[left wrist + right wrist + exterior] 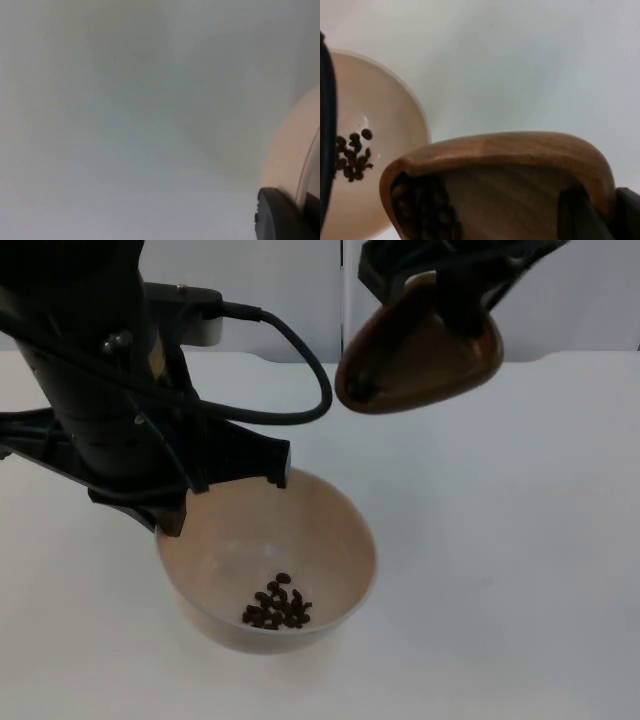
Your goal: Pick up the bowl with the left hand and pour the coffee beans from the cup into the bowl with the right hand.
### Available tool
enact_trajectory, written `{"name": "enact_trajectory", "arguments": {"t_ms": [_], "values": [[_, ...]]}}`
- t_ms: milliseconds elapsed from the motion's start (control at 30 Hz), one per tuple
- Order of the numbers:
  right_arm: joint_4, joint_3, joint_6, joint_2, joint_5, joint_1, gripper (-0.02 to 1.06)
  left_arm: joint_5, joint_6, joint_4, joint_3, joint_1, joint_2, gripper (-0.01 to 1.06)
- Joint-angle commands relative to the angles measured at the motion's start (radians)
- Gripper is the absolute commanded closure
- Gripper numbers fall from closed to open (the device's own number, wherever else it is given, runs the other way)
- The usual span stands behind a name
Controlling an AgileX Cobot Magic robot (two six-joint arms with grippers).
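My left gripper (228, 488) is shut on the left rim of the beige bowl (300, 540), which seems raised off the white table (520, 540). A small heap of coffee beans (277, 606) lies at the bowl's bottom. In the left wrist view the bowl's wall (292, 150) stands right beside a black fingertip (280, 215). My right gripper (455, 300) is shut on the brown wooden cup (420, 352), held tilted with its mouth toward the bowl, up and to the right of it. The right wrist view shows the cup (520, 160) with beans (420, 210) still inside, and the bowl (380, 115) below it.
The grey partition wall (260, 290) closes off the far side of the table. Bare white table top lies to the right of the bowl and in front of it.
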Motion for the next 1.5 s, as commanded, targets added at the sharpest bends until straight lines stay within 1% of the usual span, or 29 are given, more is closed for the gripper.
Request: {"name": "enact_trajectory", "arguments": {"t_ms": [0,100,133,167,267,333,433,567,633,700,733,833,1067,1167,1267,1300,1367,1433,1467], "values": [[0.008,-0.006,-0.006,-0.011,-0.019,-0.006,1.04,-0.001,-0.009,0.021,0.000,-0.005,-0.005,1.05],[0.014,-0.006,-0.008,-0.011,-0.019,-0.013,1.04,0.001,-0.009,0.047,0.000,-0.005,-0.005,1.05],[0.038,-0.006,-0.020,-0.011,-0.019,-0.022,1.04,0.001,-0.009,0.055,0.000,-0.005,-0.005,1.05],[0.038,-0.006,-0.020,-0.011,-0.019,-0.022,1.04,0.001,-0.009,0.055,0.000,-0.005,-0.005,1.05],[0.151,-0.006,-0.078,-0.011,-0.027,-0.075,1.04,0.005,-0.009,0.064,0.000,-0.005,-0.005,1.05],[0.210,-0.006,-0.117,-0.011,-0.040,-0.110,1.04,0.012,-0.009,0.064,0.000,-0.005,-0.005,1.05],[0.236,-0.006,-0.135,-0.011,-0.056,-0.136,1.04,0.020,-0.009,0.064,0.000,-0.005,-0.005,1.05],[0.248,-0.006,-0.170,-0.011,-0.071,-0.172,1.04,0.029,-0.009,0.064,0.000,-0.005,-0.005,1.05],[0.288,-0.006,-0.216,-0.011,-0.073,-0.192,1.04,0.029,-0.009,0.064,0.000,-0.005,-0.005,1.05],[0.350,-0.006,-0.268,-0.011,-0.073,-0.222,1.04,0.029,-0.009,0.064,0.000,-0.005,-0.005,1.05],[0.350,-0.006,-0.268,-0.011,-0.073,-0.222,1.04,0.029,-0.009,0.064,0.000,-0.005,-0.005,1.05],[0.393,-0.006,-0.307,-0.011,-0.078,-0.258,1.04,0.029,-0.009,0.062,0.000,-0.005,-0.005,1.05],[0.395,-0.006,-0.326,-0.011,-0.081,-0.307,1.04,0.029,-0.009,0.065,0.000,-0.005,-0.005,1.05],[0.406,-0.006,-0.339,-0.011,-0.074,-0.332,1.04,0.018,-0.009,0.031,0.000,0.021,-0.005,1.05],[0.427,0.008,-0.353,-0.011,-0.070,-0.354,1.04,-0.001,0.039,-0.054,0.000,0.082,-0.007,1.05],[0.427,0.008,-0.353,-0.011,-0.070,-0.354,1.04,-0.001,0.039,-0.054,0.000,0.082,-0.007,1.05],[0.425,0.045,-0.353,-0.011,-0.086,-0.365,1.04,-0.014,0.091,-0.122,0.000,0.133,-0.007,1.05],[0.425,0.100,-0.353,-0.011,-0.123,-0.374,1.04,-0.033,0.139,-0.180,0.000,0.178,-0.007,1.05],[0.439,0.133,-0.353,-0.011,-0.148,-0.378,1.04,-0.044,0.149,-0.194,0.000,0.198,-0.007,1.05]]}}
